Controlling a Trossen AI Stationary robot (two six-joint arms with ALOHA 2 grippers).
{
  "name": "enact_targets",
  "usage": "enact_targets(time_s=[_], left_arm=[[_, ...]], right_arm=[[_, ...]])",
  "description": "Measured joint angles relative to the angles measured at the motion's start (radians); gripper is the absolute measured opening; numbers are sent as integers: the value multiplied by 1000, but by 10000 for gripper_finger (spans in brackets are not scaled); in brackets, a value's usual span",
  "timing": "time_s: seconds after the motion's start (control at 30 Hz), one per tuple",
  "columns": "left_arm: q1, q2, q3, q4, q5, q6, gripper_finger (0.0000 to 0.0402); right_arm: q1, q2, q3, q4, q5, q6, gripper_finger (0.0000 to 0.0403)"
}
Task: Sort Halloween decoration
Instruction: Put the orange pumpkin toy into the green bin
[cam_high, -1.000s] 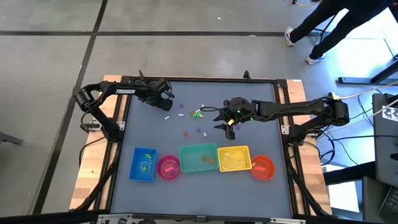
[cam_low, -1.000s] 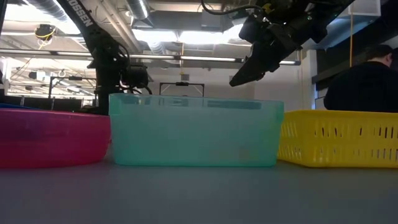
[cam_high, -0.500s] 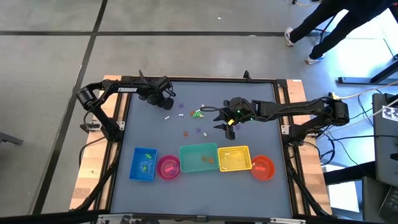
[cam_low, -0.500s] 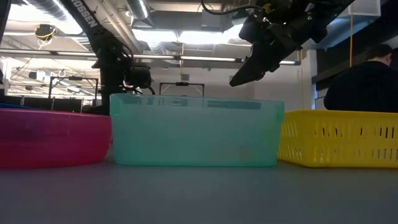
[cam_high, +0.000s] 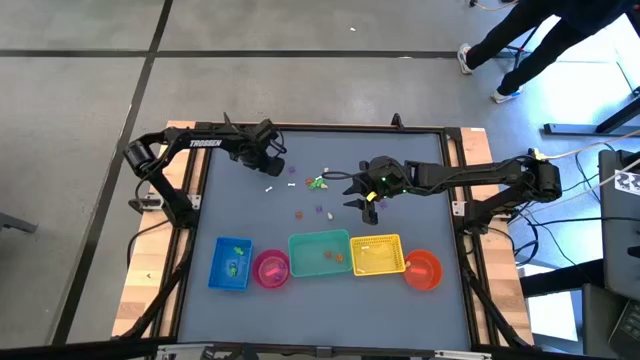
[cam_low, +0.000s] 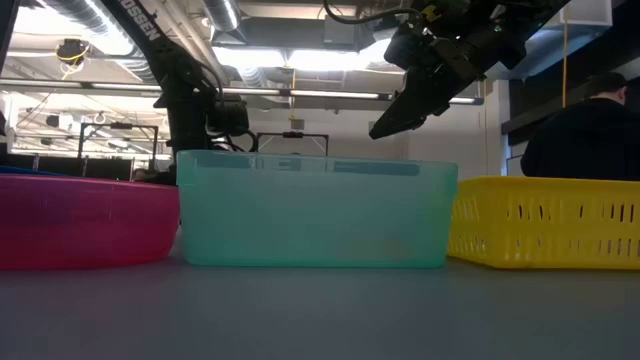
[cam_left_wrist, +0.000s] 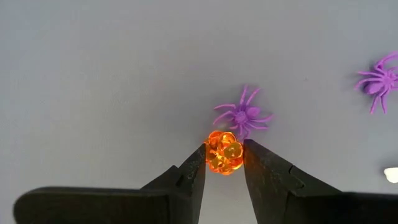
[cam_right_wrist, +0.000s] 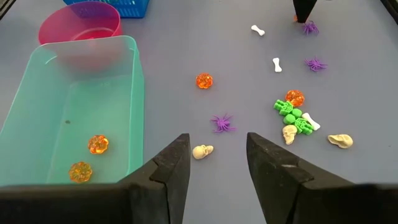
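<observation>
Tiny trinkets lie on the grey table: an orange pumpkin (cam_right_wrist: 204, 81), purple spiders (cam_right_wrist: 222, 122), white bones (cam_right_wrist: 277, 64), skulls (cam_right_wrist: 202, 151) and a green skeleton (cam_right_wrist: 293, 116). In the high view they are scattered around (cam_high: 318, 183). My left gripper (cam_high: 268, 160) is at the table's far left part, its fingers shut on an orange pumpkin trinket (cam_left_wrist: 224, 152), with a purple spider (cam_left_wrist: 244, 116) just beyond. My right gripper (cam_right_wrist: 217, 160) is open and hovers above the table's middle (cam_high: 365, 200), over a small skull. Two orange pumpkins (cam_right_wrist: 97, 144) lie in the teal bin. My left gripper pinches the orange pumpkin trinket (cam_left_wrist: 224, 152) between its two fingertips (cam_left_wrist: 198, 163), one on each side of it. The fingers point down at the table from above. Whether the pumpkin rests on the table or hangs just clear of it, I cannot tell.
A row of containers stands along the near edge: blue basket (cam_high: 231, 264), pink bowl (cam_high: 271, 268), teal bin (cam_high: 320, 254), yellow basket (cam_high: 376, 255), orange bowl (cam_high: 423, 269). A person stands beyond the table's far right (cam_low: 585, 130). Bare grey table lies at the left and right sides.
My left gripper has moved a little toward the table's right and slightly up, closer to the scattered trinkets. My right arm has kept still.
</observation>
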Motion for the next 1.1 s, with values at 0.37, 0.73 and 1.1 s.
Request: enact_targets(time_s=[0.37,0.73,1.1], left_arm=[[-27,-3,-34,-3,-15,62,93],[-29,-5,-49,14,-15,82,93],[-29,-5,-49,15,-15,79,68]], right_arm=[[0,0,0,0,0,0,156],[0,0,0,0,0,0,156],[0,0,0,0,0,0,156]])
